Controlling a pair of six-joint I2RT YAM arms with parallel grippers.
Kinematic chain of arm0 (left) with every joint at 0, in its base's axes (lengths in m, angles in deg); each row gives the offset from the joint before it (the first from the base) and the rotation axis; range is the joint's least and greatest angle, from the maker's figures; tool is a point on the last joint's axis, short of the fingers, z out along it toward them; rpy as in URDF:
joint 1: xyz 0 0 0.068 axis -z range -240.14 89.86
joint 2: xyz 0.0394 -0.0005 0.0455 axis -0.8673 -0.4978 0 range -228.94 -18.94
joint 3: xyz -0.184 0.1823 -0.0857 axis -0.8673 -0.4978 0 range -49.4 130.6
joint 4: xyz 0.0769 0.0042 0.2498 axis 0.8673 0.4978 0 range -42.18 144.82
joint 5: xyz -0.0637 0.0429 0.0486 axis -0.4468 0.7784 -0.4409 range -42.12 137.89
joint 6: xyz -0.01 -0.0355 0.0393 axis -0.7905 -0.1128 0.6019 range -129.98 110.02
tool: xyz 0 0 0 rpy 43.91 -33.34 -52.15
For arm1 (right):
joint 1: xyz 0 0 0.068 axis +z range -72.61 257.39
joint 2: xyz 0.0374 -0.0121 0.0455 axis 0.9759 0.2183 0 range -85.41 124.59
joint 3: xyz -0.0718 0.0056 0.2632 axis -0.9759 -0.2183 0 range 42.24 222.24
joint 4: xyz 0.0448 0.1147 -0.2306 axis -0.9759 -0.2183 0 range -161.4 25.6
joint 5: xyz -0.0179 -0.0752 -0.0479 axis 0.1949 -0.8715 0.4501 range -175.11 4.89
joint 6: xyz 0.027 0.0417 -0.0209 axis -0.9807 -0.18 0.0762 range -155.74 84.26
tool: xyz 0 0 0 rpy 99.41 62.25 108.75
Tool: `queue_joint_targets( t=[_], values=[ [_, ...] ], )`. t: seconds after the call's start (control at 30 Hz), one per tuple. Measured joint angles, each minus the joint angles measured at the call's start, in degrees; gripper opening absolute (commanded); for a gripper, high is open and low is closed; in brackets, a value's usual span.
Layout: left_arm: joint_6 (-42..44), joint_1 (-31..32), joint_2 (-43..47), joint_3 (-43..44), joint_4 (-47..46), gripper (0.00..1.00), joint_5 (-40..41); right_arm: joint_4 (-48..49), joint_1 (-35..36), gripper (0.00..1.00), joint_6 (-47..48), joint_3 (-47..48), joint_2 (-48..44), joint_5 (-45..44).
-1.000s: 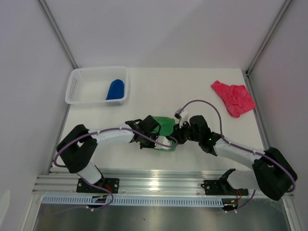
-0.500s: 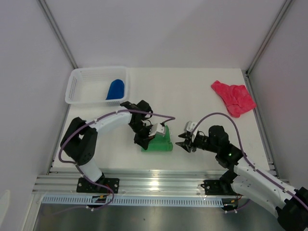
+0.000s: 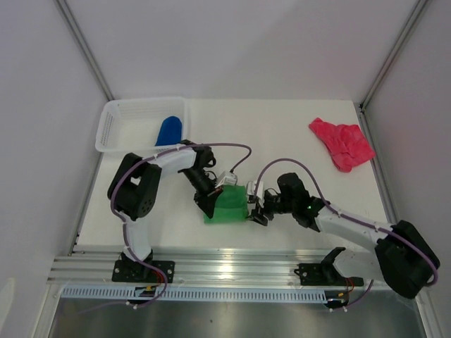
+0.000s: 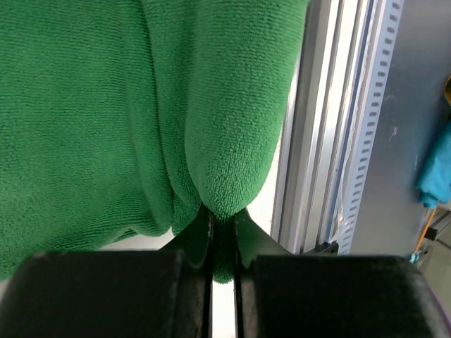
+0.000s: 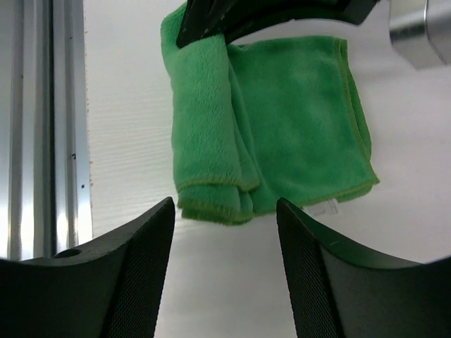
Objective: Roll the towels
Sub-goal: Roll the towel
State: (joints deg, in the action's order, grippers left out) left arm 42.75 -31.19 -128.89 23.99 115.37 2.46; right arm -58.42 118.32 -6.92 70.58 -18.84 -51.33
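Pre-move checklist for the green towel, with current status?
1. Left gripper shut on green towel fold: ok.
2. Right gripper open, nothing held: ok.
3. Right gripper facing the towel's rolled edge: ok.
4. Green towel fully rolled: not ok, one side only.
5. Pink towel rolled: not ok, crumpled.
6. Blue towel in basket rolled: cannot tell.

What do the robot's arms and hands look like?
The left arm and right arm have white links, black joints and a thin purple cable along each. The left hand and right hand are black, with two fingers. A green light shows on the right arm.
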Motion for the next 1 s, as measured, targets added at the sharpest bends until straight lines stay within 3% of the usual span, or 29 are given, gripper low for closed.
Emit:
queue_joint_targets(
  t=[0.33,0.67,0.9,1.0],
  values=[
    [-5.33,-0.11,-3.41,1.88,-1.22,0.12,0.31,6.03,-3.06,0.64,-4.07,4.33,11.56,5.95],
    [-8.74,-0.17,-4.09,2.23,-2.73,0.15,1.18,1.51,-3.67,0.65,-5.31,8.81,15.50,14.58],
    [-8.81,-0.20,-4.09,2.49,-2.95,0.16,1.75,-0.28,-3.56,0.65,-7.56,10.43,17.68,12.96],
    [-8.81,-0.22,-4.07,2.49,-3.02,0.19,1.75,0.66,-3.23,0.51,-9.40,10.43,20.52,11.43]
  ],
)
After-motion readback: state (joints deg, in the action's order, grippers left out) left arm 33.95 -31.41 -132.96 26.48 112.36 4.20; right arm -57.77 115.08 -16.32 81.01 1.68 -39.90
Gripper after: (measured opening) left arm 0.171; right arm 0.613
